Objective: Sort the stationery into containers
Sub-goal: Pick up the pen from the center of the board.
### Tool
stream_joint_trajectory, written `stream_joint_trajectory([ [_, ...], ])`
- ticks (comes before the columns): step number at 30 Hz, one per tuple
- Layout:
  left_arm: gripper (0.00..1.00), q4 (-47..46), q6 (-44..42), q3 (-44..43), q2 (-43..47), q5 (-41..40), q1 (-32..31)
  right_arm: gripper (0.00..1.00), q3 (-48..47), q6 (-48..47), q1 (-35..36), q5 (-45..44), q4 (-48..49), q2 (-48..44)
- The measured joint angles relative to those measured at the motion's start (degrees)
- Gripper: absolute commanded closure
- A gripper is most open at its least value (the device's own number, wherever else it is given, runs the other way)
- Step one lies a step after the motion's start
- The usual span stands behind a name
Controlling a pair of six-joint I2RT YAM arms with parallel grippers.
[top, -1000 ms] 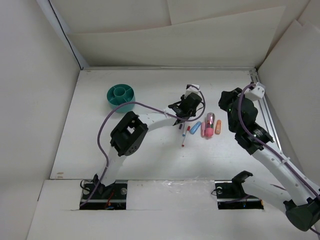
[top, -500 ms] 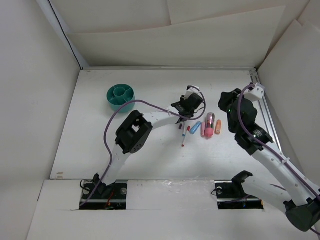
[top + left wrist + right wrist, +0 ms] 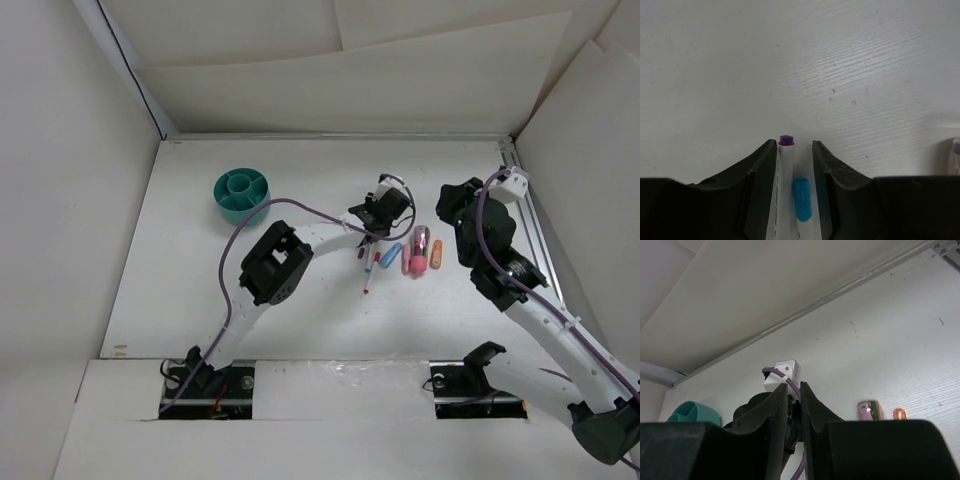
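Note:
My left gripper (image 3: 386,208) (image 3: 794,142) is closing on two thin white pens lying side by side on the table between its fingers: one with a purple end (image 3: 785,140), one with a blue cap (image 3: 802,199). On the table just in front of it lie a purple-capped pen (image 3: 362,252), a red-capped pen (image 3: 371,271), a blue marker (image 3: 390,254), pink markers (image 3: 416,252) (image 3: 869,410) and an orange one (image 3: 437,254) (image 3: 899,414). The teal cup (image 3: 241,194) (image 3: 692,412) stands at the far left. My right gripper (image 3: 447,206) (image 3: 794,385) hovers right of the pile, its jaws a narrow slit apart with nothing between them.
White walls enclose the table on the left, back and right, with a metal rail (image 3: 530,235) along the right edge. The left arm's purple cable (image 3: 290,208) loops over the table between the cup and the pile.
The left gripper has come down over the two pens, its elbow shifting right. The right arm has hardly moved.

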State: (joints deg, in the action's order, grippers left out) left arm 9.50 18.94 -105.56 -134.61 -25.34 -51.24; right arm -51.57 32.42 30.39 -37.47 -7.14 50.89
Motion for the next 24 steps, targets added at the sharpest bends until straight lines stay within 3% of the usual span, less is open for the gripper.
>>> stream_joint_trajectory([
  [10, 0.82, 0.6, -0.7, -0.5, -1.0, -1.4, 0.3, 0.75, 0.0, 0.0, 0.0, 0.5, 0.0, 0.0],
  [14, 0.90, 0.6, -1.0, -0.5, -1.0, -2.0, 0.3, 0.75, 0.0, 0.0, 0.0, 0.5, 0.0, 0.0],
  [16, 1.00, 0.6, -1.2, -0.5, -1.1, -2.3, 0.3, 0.75, 0.0, 0.0, 0.0, 0.5, 0.0, 0.0],
  [24, 1.00, 0.7, -1.5, -0.5, -1.1, -3.3, 0.4, 0.73, 0.0, 0.0, 0.0, 0.5, 0.0, -0.7],
])
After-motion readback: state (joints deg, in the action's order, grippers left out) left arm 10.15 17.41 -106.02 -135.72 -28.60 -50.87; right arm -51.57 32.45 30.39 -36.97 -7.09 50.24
